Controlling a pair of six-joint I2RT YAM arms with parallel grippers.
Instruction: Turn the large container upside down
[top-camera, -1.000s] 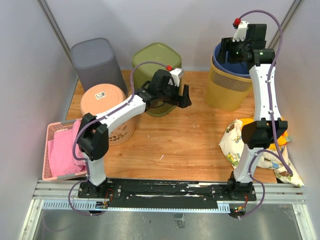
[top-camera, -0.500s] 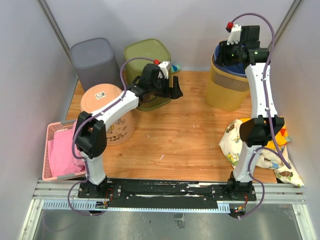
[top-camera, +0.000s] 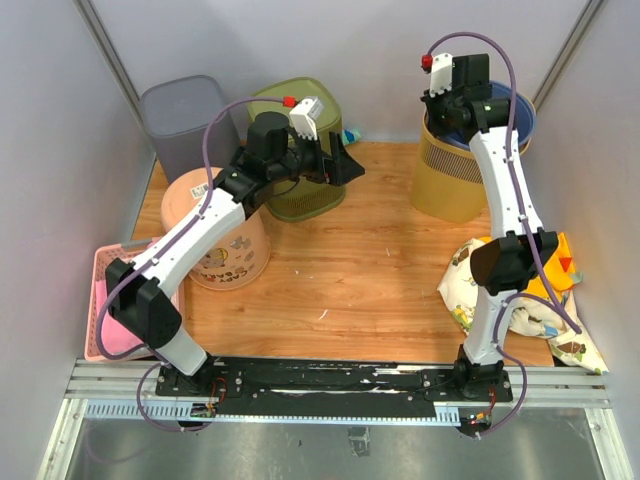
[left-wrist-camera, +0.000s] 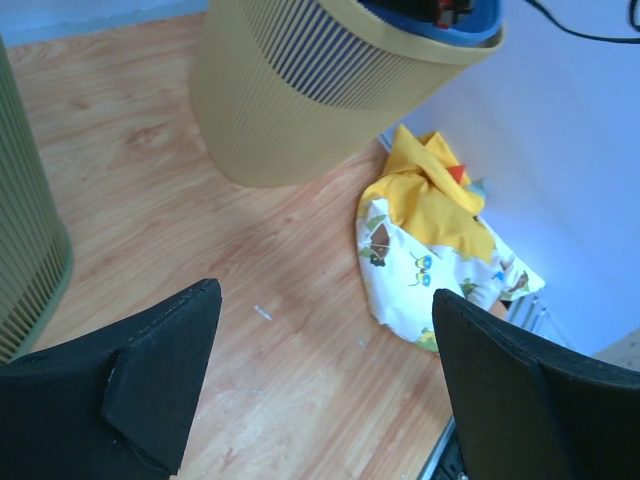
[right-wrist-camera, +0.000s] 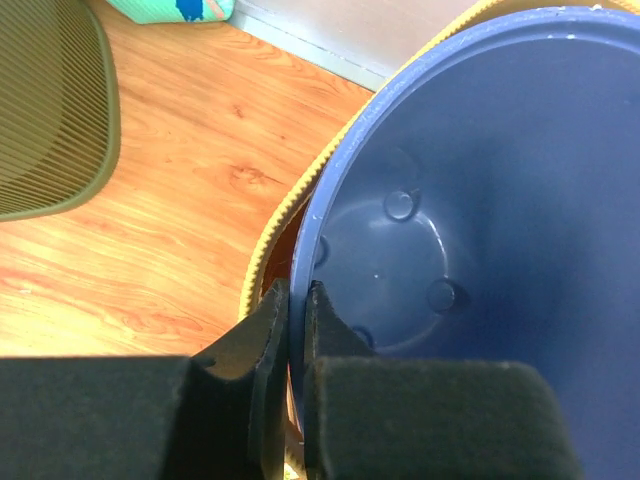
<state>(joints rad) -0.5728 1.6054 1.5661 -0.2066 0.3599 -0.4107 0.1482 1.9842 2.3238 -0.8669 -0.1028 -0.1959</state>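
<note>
Standing mouth up, the bin (right-wrist-camera: 470, 200) sits in a basket (top-camera: 455, 185). We clamp its nine-o'clock rim with the right gripper (right-wrist-camera: 297, 297); left gripper (left-wrist-camera: 325, 302) gapes.

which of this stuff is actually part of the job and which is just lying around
In the job: blue bin, gripped at its rim by the right gripper; yellow basket it sits in.
Lying about: olive basket, grey bin, peach bucket, pink basket, patterned cloth.

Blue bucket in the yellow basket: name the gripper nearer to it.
Right. The right gripper is shut on the blue bucket, at its rim; the left gripper hangs open by the green bin, far off.
</note>
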